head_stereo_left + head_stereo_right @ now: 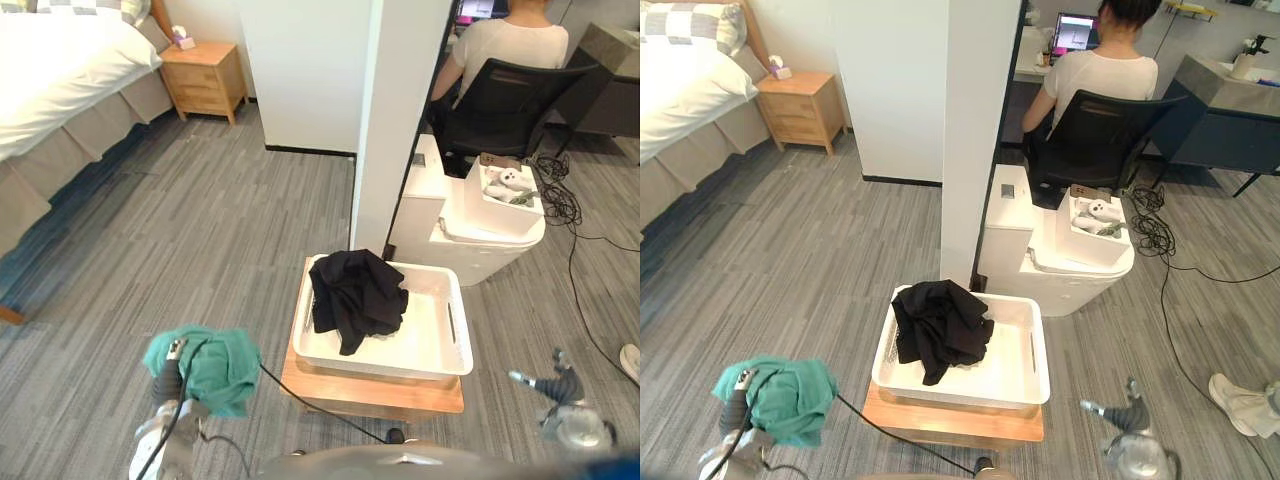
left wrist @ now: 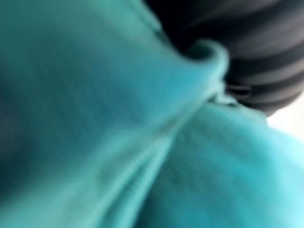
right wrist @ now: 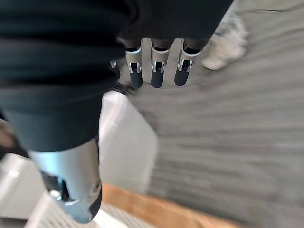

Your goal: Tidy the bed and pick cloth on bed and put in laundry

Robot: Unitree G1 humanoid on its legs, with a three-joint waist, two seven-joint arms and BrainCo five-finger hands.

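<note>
The green cloth (image 1: 215,370) is bunched over my left robot hand (image 1: 167,384). I judge it soft, light and limp. It will sag and could slip, so a hold deep in the thick middle suits best. It is plain teal, crumpled in folds. I cannot tell how that hand is closed beneath it. The white laundry basket (image 1: 456,322), with black cloth (image 1: 355,295) inside, sits near, to that hand's right. My right robot hand (image 1: 562,388) is empty, fingers straight.

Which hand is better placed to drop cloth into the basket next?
Left. The green cloth is bunched on the left hand, just beside the white basket. The right hand hangs empty, fingers straight, off the basket's other side.
</note>
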